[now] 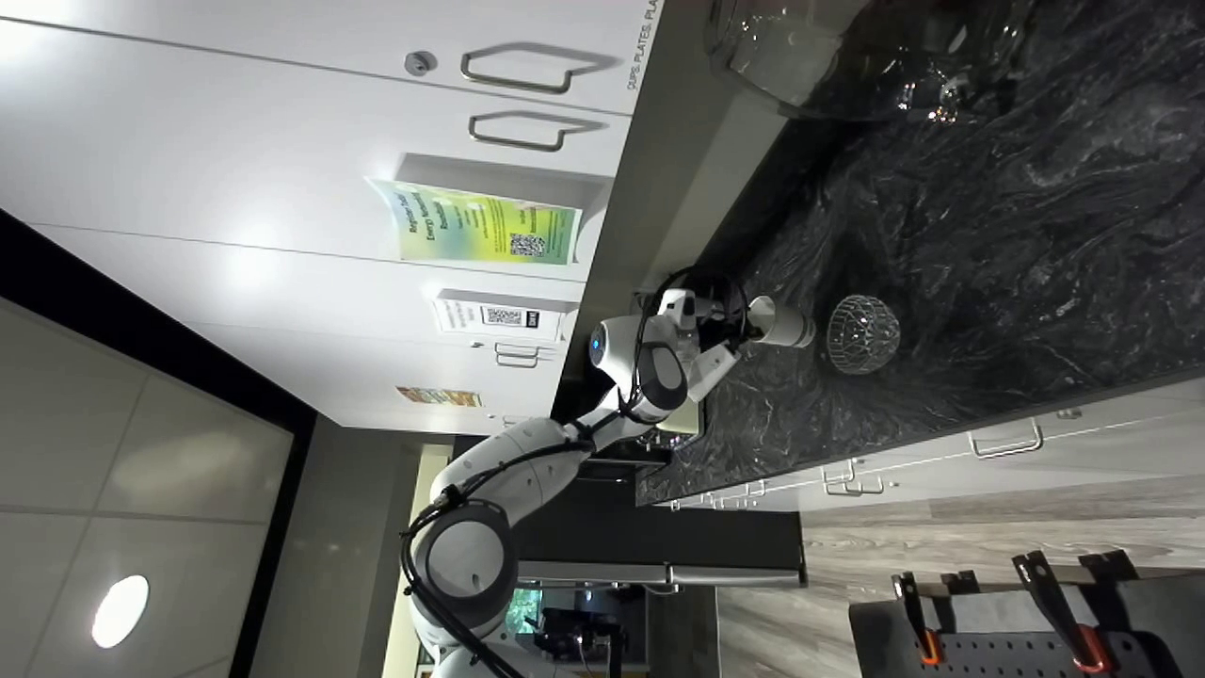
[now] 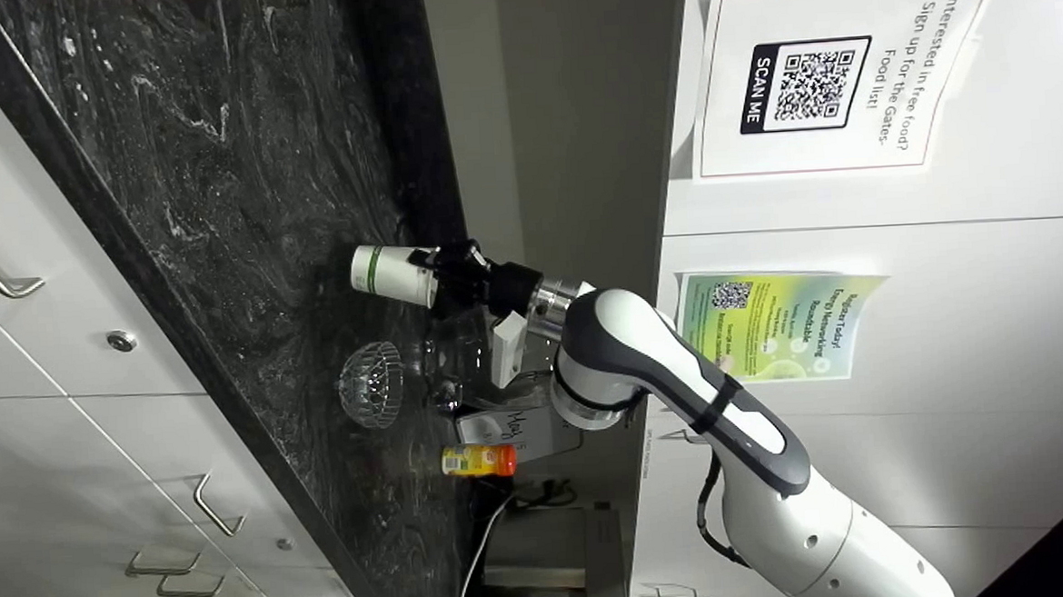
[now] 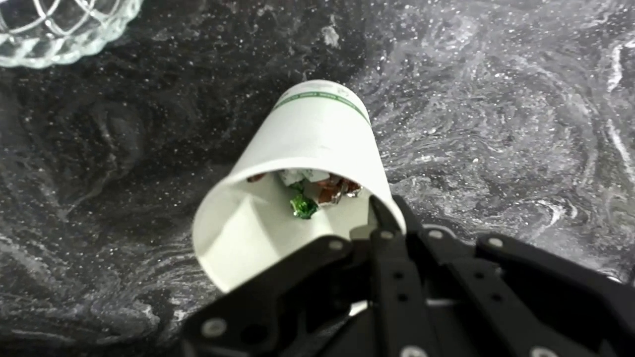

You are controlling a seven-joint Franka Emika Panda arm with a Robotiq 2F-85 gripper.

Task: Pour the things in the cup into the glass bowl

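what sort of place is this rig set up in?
Probably a shared office or campus kitchenette: a dark marbled countertop, white cabinets, one lettered for cups and plates, and a posted sign inviting sign-ups for a free-food list.

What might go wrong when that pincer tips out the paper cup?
The pincer grips the paper cup by one side of its rim, so the cup might twist or slip. The shiny pieces inside could spill onto the countertop if tipped here, since the glass bowl stands off to one side.
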